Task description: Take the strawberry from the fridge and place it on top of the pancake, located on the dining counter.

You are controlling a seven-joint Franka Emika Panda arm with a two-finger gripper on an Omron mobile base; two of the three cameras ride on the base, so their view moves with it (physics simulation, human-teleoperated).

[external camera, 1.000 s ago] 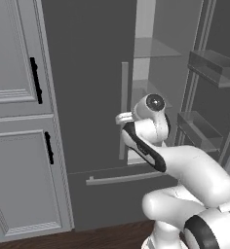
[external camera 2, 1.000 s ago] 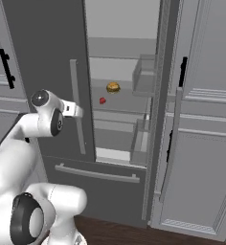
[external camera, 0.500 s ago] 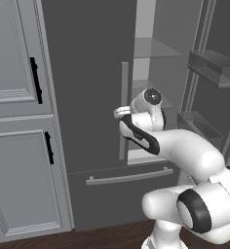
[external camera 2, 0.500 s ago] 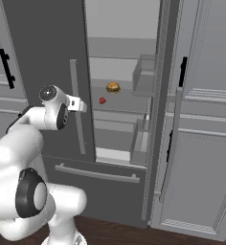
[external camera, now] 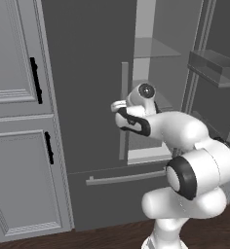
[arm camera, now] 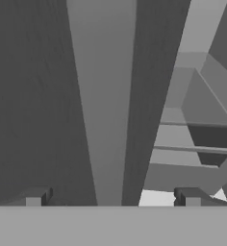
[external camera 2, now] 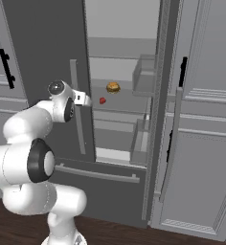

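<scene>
**Open claw at the fridge's left door handle, strawberry on a shelf inside**

I'm looking at the fridge (external camera 2: pixel 52 43), a tall dark grey unit w/ its right door swung open and its left door closed. Thru the gap I see a pale interior w/ glass shelves. The strawberry (external camera 2: pixel 102 100), tiny and bright red, sits on a middle shelf toward the front. A small brown-and-tan burger (external camera 2: pixel 113 87) sits on the same shelf, just behind and to the right of the berry, apart from it.

My arm reaches fwd at about shelf height. The gripper (arm camera: pixel 113 196) is spread wide w/ nothing between its fingertips (arm camera: pixel 34 197). In the hand view the left door's long grey bar handle (arm camera: pixel 106 105) runs straight up between the two tips, close ahead; I can't tell whether they touch it. In the right base view the hand is left of the opening, beside that handle (external camera 2: pixel 77 112), well short of the berry.

Open door's bins (external camera 2: pixel 144 76) hang on the right of the opening. Light grey panelled cabinets (external camera: pixel 19 121) w/ black handles flank the fridge. The bottom drawer handle (external camera: pixel 124 177) is below the arm. Dark wood floor (external camera 2: pixel 134 234) underneath.
</scene>
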